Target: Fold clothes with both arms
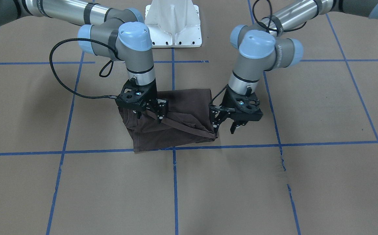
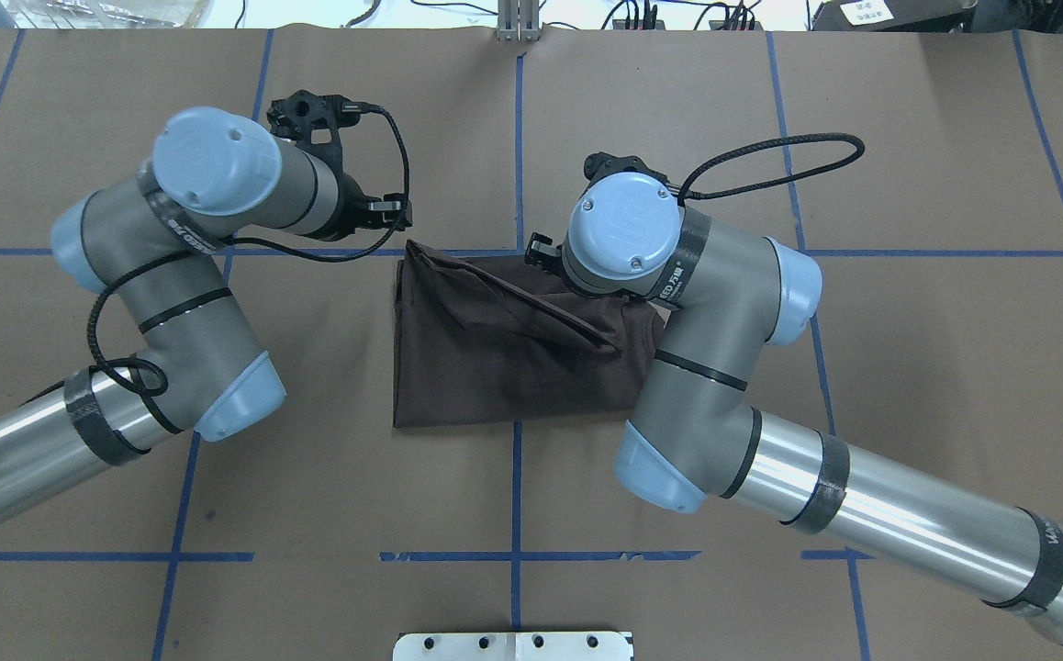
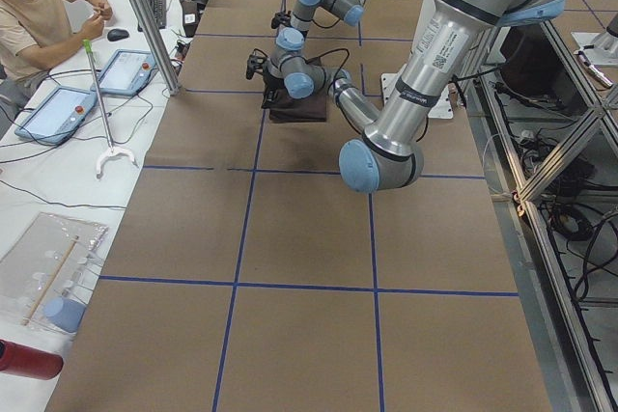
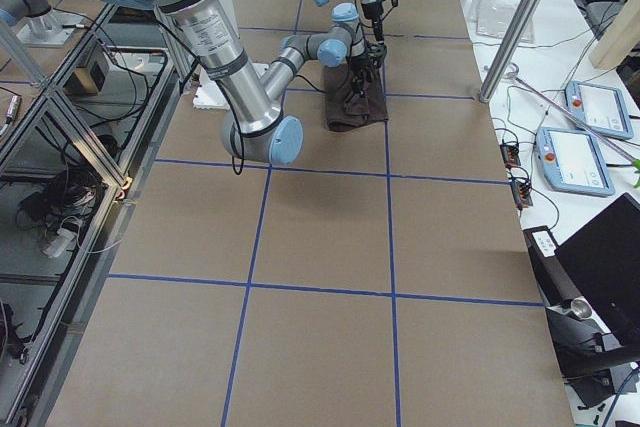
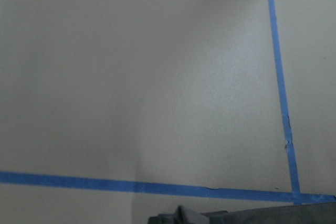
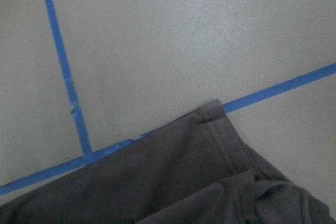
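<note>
The dark brown T-shirt (image 1: pixel 182 107) lies folded into a rough rectangle at the middle of the table (image 2: pixel 476 367), with a raised diagonal ridge of cloth across it. My right gripper (image 1: pixel 149 117) stands over the shirt's end on my right side. Its jaws look open, astride the end of the ridge. My left gripper (image 1: pixel 224 128) is open at the shirt's far corner on my left side, one finger (image 1: pixel 215 125) beside the cloth, holding nothing. The right wrist view shows a hemmed corner of the shirt (image 6: pixel 173 182). The left wrist view shows only a sliver of the shirt (image 5: pixel 236 217).
Blue tape lines (image 1: pixel 174 182) cross the brown table. The white pedestal base (image 1: pixel 173 23) stands at the robot's side. In the exterior left view an operator (image 3: pixel 39 7) sits at a side bench with tablets.
</note>
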